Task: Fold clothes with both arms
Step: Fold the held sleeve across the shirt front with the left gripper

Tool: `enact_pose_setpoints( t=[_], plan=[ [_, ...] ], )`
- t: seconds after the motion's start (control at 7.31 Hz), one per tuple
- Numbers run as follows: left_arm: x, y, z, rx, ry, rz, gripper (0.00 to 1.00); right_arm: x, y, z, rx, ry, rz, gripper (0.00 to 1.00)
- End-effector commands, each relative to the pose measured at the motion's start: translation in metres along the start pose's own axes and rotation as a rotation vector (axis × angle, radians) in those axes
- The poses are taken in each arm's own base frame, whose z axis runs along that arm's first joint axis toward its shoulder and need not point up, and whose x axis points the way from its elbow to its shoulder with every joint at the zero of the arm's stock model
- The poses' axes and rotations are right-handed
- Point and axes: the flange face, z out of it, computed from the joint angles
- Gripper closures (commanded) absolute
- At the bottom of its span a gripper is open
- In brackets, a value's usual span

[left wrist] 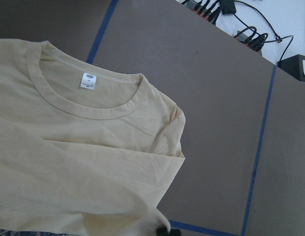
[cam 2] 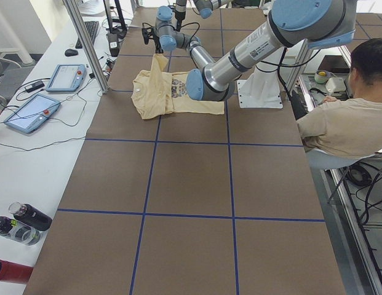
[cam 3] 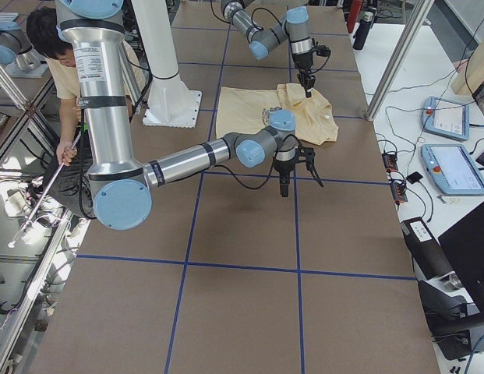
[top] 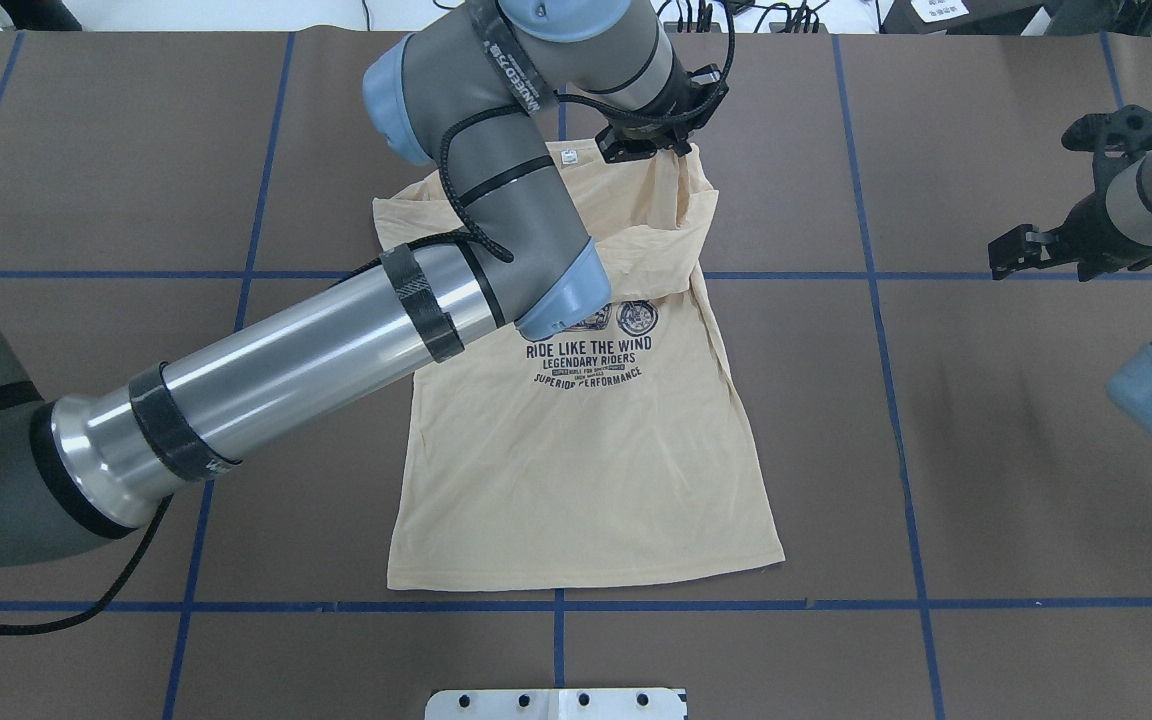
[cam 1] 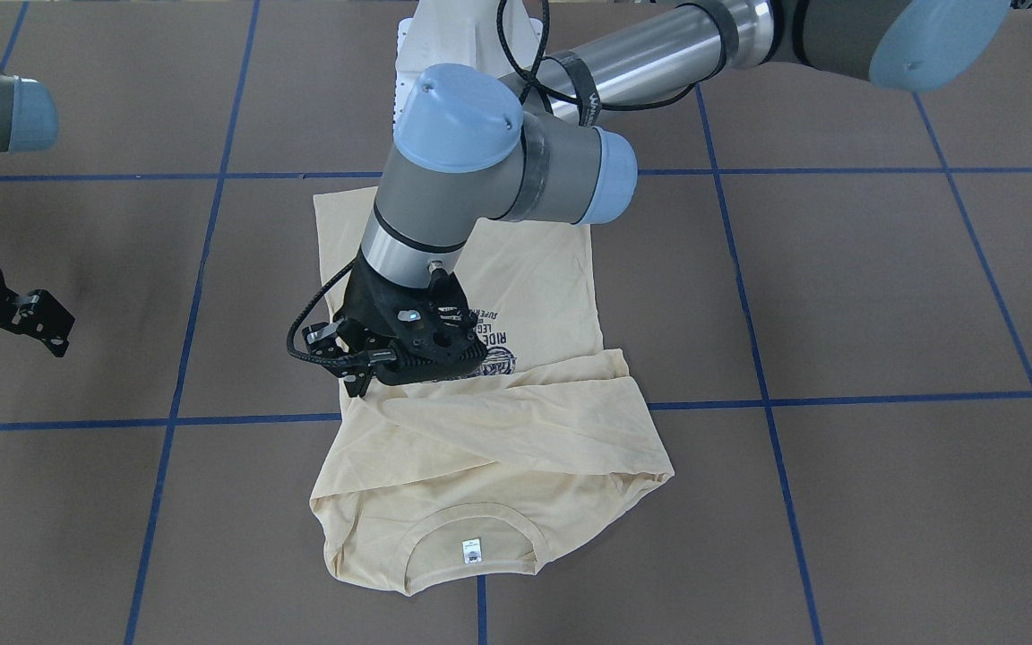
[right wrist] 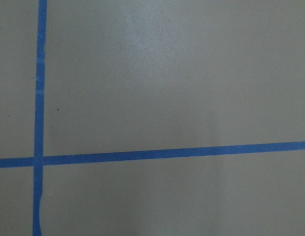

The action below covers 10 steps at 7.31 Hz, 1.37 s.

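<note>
The pale cream-yellow shirt (top: pixel 576 460) lies print-up in the middle of the table, collar (cam 1: pixel 471 524) and white neck tag (cam 1: pixel 472 550) at the far end from the robot. A sleeve is folded across its chest (cam 1: pixel 516 417). My left gripper (top: pixel 661 140) is shut on a bunch of shirt fabric and holds it raised next to the collar. Its fingertip (left wrist: pixel 162 230) shows pinching the cloth in the left wrist view. My right gripper (top: pixel 1021 252) hovers off to the shirt's side, open and empty, over bare table.
Brown table surface with a blue tape grid (cam 1: pixel 749 401). The white pedestal base (top: pixel 556 703) stands at the robot's edge. Tablets (cam 2: pixel 31 110) and bottles (cam 2: pixel 18 221) lie on a side bench. A seated person (cam 2: pixel 344 117) is behind the robot.
</note>
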Motion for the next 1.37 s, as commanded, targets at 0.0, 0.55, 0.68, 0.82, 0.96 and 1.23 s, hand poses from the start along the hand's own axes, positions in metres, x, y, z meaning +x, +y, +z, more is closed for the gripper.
enact_pose_setpoints(
  t=[0.0, 0.55, 0.68, 0.82, 0.96, 1.23],
  plan=[
    [0.019, 0.013, 0.016, 0.057, 0.016, -0.027, 1.0, 0.001, -0.001, 0.004, -0.004, 0.003, 0.002, 0.01],
    [0.015, 0.017, 0.026, 0.052, 0.034, -0.013, 0.02, 0.002, -0.001, 0.003, 0.002, -0.011, 0.007, 0.01],
    [0.02, 0.017, 0.016, 0.05, 0.055, -0.006, 0.02, -0.003, 0.003, -0.001, -0.015, -0.048, 0.006, 0.01],
    [0.02, 0.02, 0.002, 0.033, 0.073, 0.0, 0.03, -0.016, 0.006, -0.011, -0.014, -0.102, 0.087, 0.01],
    [-0.006, 0.021, -0.017, -0.022, 0.087, 0.006, 0.04, -0.049, 0.026, -0.006, -0.005, -0.196, 0.195, 0.01],
    [-0.072, 0.02, -0.054, -0.034, 0.114, 0.016, 0.04, -0.102, 0.07, 0.0, -0.038, -0.327, 0.425, 0.01]
  ],
)
